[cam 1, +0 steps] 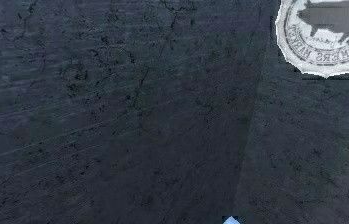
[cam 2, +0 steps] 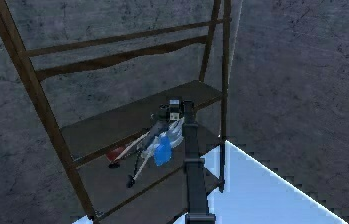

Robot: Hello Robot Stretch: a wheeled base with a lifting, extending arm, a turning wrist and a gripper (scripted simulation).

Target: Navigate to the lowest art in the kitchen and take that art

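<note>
The shelf (cam 2: 102, 123) looks matt wood, the wall (cam 1: 132, 110) perhaps rough stone.

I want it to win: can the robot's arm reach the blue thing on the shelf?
Probably yes: the gripper is right by the blue thing on the shelf, with nothing visibly between them.

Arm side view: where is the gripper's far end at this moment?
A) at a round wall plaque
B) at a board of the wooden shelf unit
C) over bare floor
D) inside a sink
B: the gripper shows against a board of the wooden shelf unit, where a small blue thing and a red thing lie.
</note>
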